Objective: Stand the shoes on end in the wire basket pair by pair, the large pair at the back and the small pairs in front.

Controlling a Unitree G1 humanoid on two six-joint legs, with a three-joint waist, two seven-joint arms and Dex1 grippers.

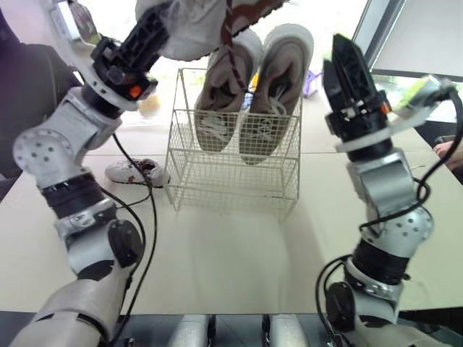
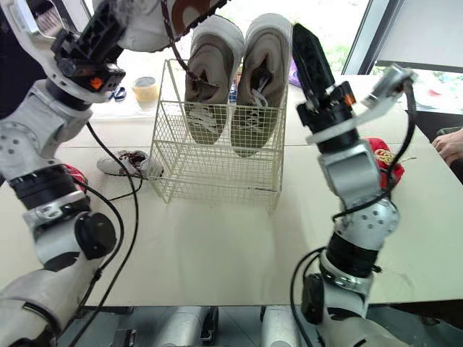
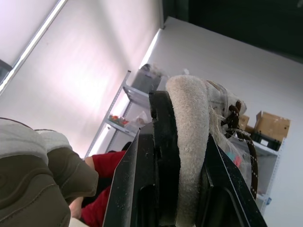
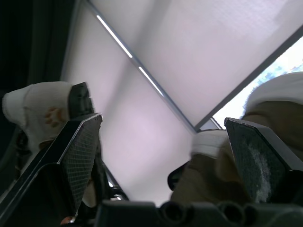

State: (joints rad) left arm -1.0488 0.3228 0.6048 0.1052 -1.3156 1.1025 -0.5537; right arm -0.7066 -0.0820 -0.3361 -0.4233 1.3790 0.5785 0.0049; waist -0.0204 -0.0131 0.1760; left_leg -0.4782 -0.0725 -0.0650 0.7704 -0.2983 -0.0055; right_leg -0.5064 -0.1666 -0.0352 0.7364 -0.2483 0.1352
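A white wire basket [image 1: 231, 181] stands mid-table. A large beige pair of shoes [image 1: 278, 94] stands on end against its back wall, toes down. High above the basket's left side, my left gripper [image 1: 155, 29] is shut on a small cream shoe [image 1: 195, 25] with brown laces dangling; the left wrist view shows its fingers [image 3: 158, 161] clamped on the shoe's rim [image 3: 189, 123]. My right gripper [image 1: 349, 65] is raised to the right of the basket, pointing up, open with nothing between its fingers [image 4: 80, 151]. Another small shoe [image 1: 137, 172] lies on the table left of the basket.
A red item [image 2: 383, 163] lies behind my right arm, and another red item [image 2: 72, 173] behind my left arm. A small jar [image 2: 147, 88] stands at the far left of the table. A person's hand [image 1: 452, 153] rests at the right edge.
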